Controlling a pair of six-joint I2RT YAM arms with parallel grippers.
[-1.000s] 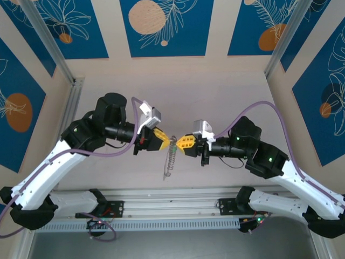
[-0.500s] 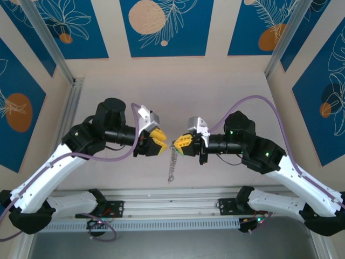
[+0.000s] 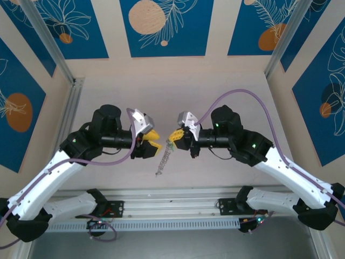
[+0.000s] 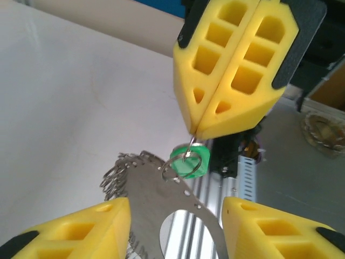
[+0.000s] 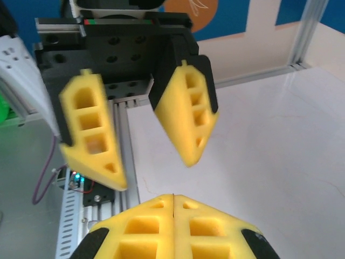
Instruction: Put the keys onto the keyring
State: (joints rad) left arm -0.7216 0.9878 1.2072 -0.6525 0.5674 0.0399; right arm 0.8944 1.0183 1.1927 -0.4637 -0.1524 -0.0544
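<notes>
Right gripper (image 4: 197, 129): clenched on the keyring (image 4: 141, 186) by its thin wire loop (image 4: 192, 144), holding it aloft over the table (image 4: 64, 97).
Left gripper (image 5: 141, 127): jaws parted, empty, facing the dangling ring at close range.
Green key (image 4: 187, 163): hangs just under the right fingertips, touching the wire.
Keyring: droops between the two grippers, silvery pieces (image 4: 116, 175) fringing it.
Doing it well: likely steady the band low with the left, keeping the right pinch firm so nothing swings.

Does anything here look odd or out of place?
Nothing is damaged. One odd thing: the keyring hangs in the air, pinched only at the very tips of the shut right gripper; the left gripper is open.
</notes>
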